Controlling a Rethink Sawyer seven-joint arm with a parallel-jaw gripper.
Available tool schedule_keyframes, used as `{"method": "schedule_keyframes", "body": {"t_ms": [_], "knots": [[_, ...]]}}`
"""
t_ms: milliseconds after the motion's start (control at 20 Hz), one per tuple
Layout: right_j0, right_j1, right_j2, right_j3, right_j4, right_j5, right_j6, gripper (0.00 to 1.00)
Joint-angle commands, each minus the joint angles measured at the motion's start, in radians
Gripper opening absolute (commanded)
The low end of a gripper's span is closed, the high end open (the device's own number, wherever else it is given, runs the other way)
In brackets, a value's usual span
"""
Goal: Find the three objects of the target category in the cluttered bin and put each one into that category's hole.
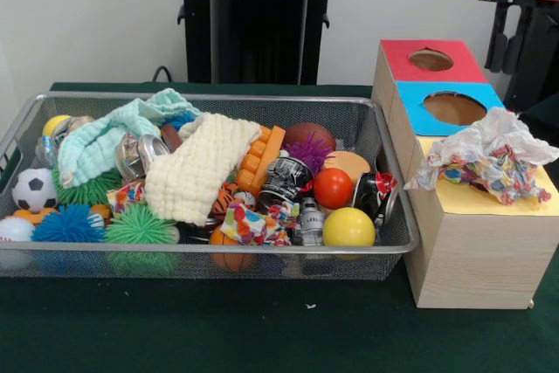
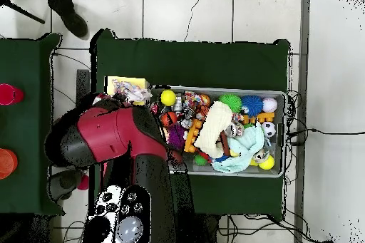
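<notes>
Green table (image 1: 262,329), confetti cloth (image 1: 489,159) on yellow box top (image 1: 489,203)

One camera sits low and close, looking across the surface (image 1: 262,338) at the bin (image 1: 210,255). The other looks straight down from high up (turned half round). Both show the bin (image 2: 279,97).

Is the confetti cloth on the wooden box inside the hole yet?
No. The confetti cloth lies crumpled on the yellow top of the box, not dropped in.
</notes>
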Motion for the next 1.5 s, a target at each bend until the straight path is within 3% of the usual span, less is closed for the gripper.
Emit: {"method": "schedule_keyframes", "body": {"t_ms": [50,250,600,1500], "knots": [[-0.021,0.034,0.065,0.01,-0.039,0.035,-0.053,0.0],[-0.014,0.085,0.047,0.037,-0.057,-0.056,-0.001,0.0],[-0.019,0.127,0.043,0.059,-0.083,-0.082,-0.008,0.0],[0.01,0.145,0.016,0.046,-0.096,-0.131,0.046,0.0]]}}
